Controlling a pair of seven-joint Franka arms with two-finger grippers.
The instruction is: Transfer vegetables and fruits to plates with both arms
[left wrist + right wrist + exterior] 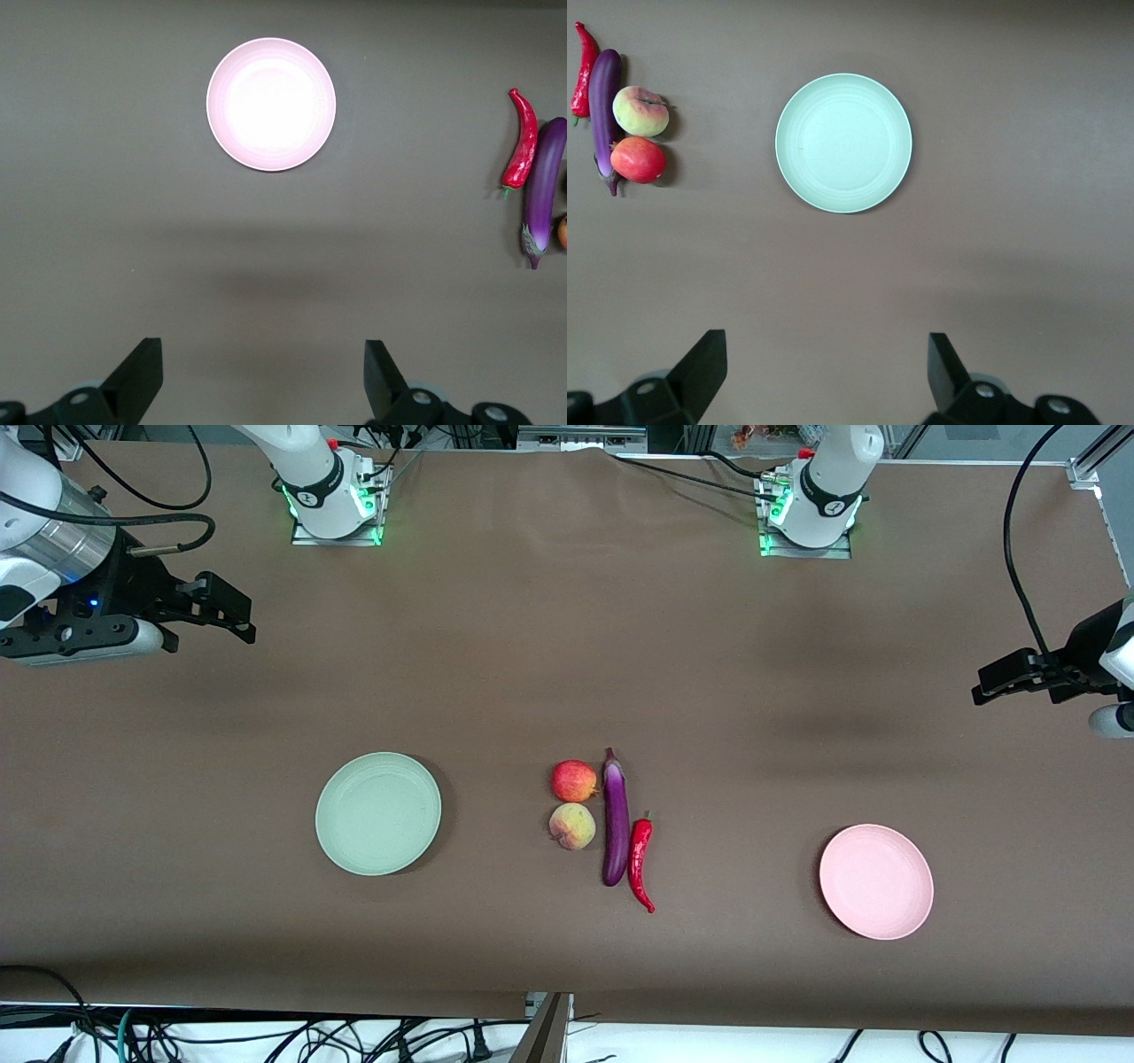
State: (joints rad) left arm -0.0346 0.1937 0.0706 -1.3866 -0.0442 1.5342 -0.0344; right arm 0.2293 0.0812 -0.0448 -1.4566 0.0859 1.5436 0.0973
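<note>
In the front view, the apple (574, 780), peach (572, 825), eggplant (615, 819) and chili (640, 861) lie together in the middle of the table (567, 646). The peach is nearer to the camera than the apple, the eggplant is beside both, and the chili touches the eggplant. The green plate (378, 813) lies toward the right arm's end, the pink plate (876, 881) toward the left arm's end. The right gripper (232, 609) and left gripper (992, 682) hang over the bare table ends.

In the left wrist view, the left gripper (263, 376) has its fingers wide apart and holds nothing.

In the right wrist view, the right gripper (827, 372) is also spread wide, with nothing between the fingers
</note>
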